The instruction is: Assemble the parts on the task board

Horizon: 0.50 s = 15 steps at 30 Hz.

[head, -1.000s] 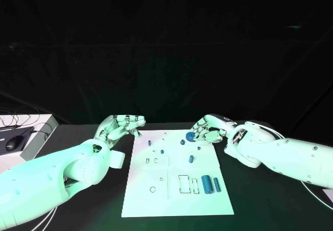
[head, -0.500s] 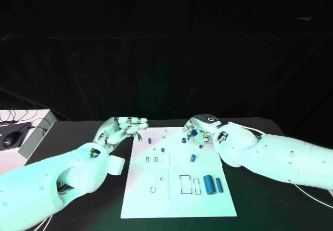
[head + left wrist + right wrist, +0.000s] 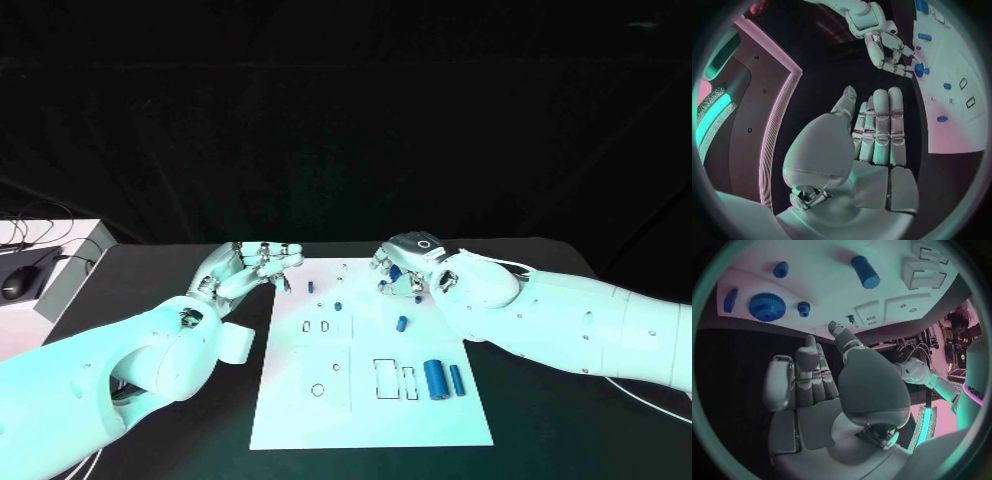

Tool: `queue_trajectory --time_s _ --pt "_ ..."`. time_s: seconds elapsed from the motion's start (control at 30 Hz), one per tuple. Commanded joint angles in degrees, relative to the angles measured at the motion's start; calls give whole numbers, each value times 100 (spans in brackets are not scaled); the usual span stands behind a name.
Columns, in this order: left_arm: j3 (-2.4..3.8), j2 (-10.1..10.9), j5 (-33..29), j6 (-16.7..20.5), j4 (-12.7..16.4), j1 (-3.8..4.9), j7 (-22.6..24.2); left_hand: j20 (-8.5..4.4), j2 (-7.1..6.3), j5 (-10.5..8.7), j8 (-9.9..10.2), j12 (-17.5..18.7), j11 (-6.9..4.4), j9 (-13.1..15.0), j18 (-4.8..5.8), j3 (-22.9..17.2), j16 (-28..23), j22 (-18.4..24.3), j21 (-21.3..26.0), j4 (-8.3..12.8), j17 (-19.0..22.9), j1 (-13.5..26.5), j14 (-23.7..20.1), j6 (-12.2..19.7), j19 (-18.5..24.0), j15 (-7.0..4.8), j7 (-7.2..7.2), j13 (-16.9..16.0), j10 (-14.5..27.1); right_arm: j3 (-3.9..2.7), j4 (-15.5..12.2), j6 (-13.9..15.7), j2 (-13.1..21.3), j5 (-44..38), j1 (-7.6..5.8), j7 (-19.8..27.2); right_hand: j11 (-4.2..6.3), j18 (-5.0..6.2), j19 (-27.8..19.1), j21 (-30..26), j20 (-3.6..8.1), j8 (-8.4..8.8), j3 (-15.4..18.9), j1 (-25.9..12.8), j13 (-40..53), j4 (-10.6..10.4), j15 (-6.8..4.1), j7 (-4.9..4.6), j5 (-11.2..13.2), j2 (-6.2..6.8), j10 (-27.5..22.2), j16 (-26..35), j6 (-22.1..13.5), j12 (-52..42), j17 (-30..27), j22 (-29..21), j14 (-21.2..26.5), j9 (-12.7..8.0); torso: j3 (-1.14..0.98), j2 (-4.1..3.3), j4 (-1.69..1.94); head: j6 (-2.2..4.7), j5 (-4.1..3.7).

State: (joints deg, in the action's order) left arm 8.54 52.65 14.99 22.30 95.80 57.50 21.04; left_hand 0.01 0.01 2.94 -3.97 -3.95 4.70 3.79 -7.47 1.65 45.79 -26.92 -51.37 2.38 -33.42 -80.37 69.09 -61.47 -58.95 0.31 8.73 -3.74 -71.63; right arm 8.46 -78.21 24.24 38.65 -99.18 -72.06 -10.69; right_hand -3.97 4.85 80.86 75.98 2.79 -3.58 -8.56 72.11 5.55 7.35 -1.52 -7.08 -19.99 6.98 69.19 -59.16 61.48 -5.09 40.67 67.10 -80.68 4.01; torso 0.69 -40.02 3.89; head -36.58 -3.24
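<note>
While the right hand is hovering with fingers nearly closed and empty over the task board's far edge, the blue gear is lying there untouched. It is likely handling as light, rigid, slick plastic, best pinched across its toothed rim. The left hand is idling beside the board, fingers loosely spread, holding nothing.

The head view looks down from above and behind both arms onto the black table, taking in the whole flat white rectangular task board from some way off; the left wrist view sits close behind the silver many-fingered left hand and faces across the table toward the board's edge; the right wrist view sits close behind the silver right hand, facing the board from near; all three share the board's far end, where a blue toothed gear wheel shows.
</note>
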Motion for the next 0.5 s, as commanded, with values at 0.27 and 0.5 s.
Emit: queue_trajectory --time_s 0.27,0.5 --pt "5 -24 45 -181 -36 -10 -43 67 -17 -8 8 9 43 0 -79 26 -198 -6 -52 -6 129 61 -59 72 16 57 17 14 151 -6 29 -295 -15 -471 -5 -425 -51 109 -50 -203 -56 -3 -360 39 -66 64 42 -38 -65 37 -101 -31 131 81 135 -102 -15 28 17 -80 48 10 -42" --pt "5 -14 32 -187 -36 -11 -62 98 -23 -7 5 -1 56 1 -109 26 -338 3 -70 -15 222 77 -7 91 25 66 23 15 201 -6 98 -431 -40 -495 -5 -434 -142 295 -94 -739 -134 -7 -548 62 -182 26 102 -68 -132 108 -426 30 167 107 69 -515 -23 51 22 -114 64 20 -59"
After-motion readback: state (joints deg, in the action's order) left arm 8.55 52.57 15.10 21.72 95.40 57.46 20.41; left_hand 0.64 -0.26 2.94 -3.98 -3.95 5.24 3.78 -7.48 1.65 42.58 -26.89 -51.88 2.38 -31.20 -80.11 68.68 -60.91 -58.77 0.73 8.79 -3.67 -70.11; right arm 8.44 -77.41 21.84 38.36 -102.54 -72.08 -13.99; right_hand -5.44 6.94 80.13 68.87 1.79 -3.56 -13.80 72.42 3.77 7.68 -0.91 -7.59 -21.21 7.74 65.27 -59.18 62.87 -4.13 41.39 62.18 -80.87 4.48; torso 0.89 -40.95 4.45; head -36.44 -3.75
